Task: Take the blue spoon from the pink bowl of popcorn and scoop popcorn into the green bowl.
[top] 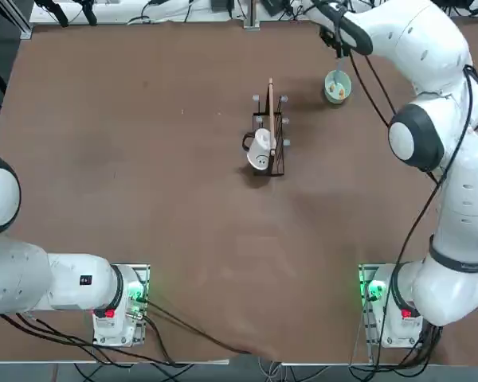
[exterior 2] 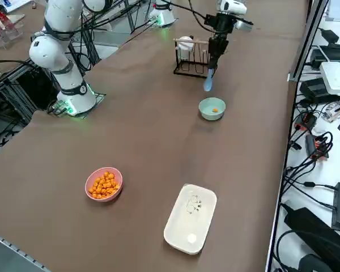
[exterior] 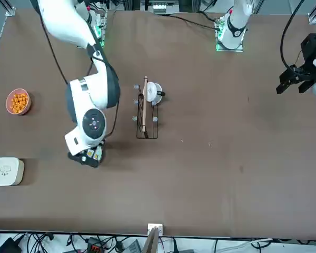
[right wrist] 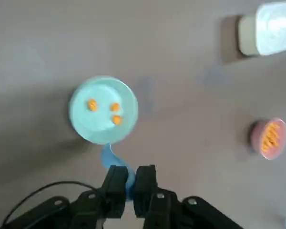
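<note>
Right now my right gripper is closed on the handle of the pale blue spoon, whose bowl end hangs near the rim of the mint-green bowl, at the far right of the table. Three orange popcorn pieces lie in that bowl. Farther right and nearer my base, the salmon-pink bowl holds a heap more.
</note>
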You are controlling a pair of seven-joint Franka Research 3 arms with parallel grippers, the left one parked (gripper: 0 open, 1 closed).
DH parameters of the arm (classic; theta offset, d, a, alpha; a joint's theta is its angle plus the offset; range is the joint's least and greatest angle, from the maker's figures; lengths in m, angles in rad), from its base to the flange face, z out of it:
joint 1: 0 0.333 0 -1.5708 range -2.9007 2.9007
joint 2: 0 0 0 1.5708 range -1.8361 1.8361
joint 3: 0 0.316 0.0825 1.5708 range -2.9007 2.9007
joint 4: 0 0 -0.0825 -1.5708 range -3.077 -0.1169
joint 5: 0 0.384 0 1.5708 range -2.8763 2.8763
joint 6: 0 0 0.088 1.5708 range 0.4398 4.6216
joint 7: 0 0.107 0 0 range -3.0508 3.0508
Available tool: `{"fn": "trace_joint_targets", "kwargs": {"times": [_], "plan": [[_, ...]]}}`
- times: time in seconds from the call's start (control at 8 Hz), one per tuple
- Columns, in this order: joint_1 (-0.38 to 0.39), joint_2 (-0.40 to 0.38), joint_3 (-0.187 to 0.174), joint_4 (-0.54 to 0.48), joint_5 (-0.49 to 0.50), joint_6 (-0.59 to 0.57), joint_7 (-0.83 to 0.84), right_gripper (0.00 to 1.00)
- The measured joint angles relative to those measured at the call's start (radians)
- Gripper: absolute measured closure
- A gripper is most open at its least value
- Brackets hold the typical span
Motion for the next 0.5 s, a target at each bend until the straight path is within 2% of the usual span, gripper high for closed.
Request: {"fn": "trace_joint_targets", "kwargs": {"times": [0.25, 0.5], "plan": [[-0.011, -0.039, -0.005, -0.041, -0.002, -0.078, -0.022, 0.88], [-0.02, -0.149, -0.015, -0.221, -0.04, -0.051, -0.03, 0.88]]}}
